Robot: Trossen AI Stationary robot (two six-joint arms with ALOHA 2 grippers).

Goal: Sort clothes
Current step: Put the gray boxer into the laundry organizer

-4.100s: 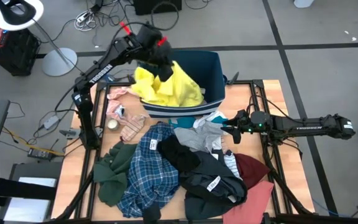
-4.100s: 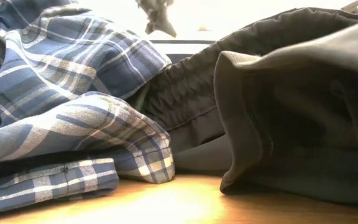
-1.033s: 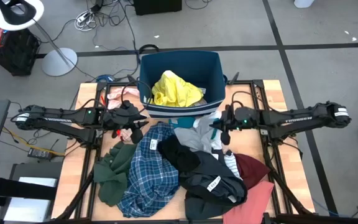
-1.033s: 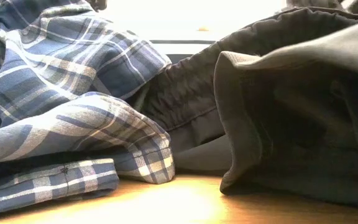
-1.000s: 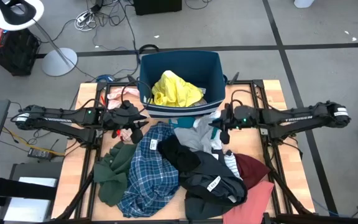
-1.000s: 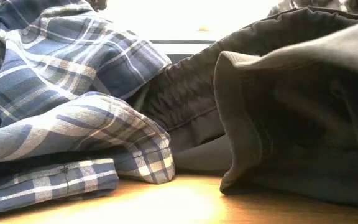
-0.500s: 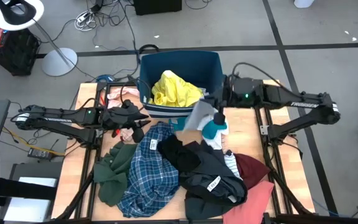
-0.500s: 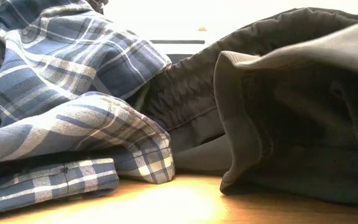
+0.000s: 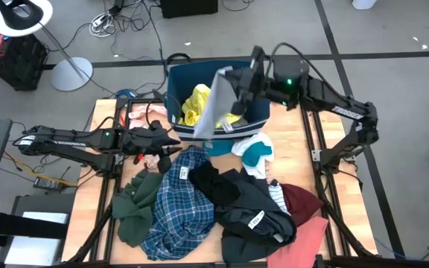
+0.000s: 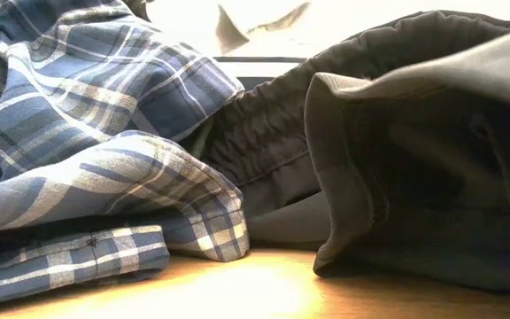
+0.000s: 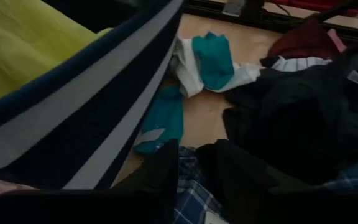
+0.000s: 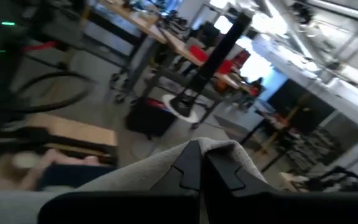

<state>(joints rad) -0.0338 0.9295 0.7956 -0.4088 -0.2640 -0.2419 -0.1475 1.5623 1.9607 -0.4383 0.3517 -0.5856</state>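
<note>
Sorting clothes at the counter [image 9: 99, 195], the right tool [image 9: 246, 80] is hanging over the navy bin [image 9: 253, 73], pinched fully shut on a grey garment [image 9: 213, 108] draping across the bin's near rim beside the yellow garment [image 9: 194, 102] inside. Next, by appearances, is releasing it into the bin. The left tool [image 9: 168, 148], partly open and empty, is waiting just in front of the bin, near the remaining pile [image 9: 222, 197].

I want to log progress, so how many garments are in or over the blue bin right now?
3: a yellow soft garment and a greyish one lying inside the navy blue plastic bin, and a grey cloth garment hanging over it from the shut right claw. More may be hidden beneath.
</note>
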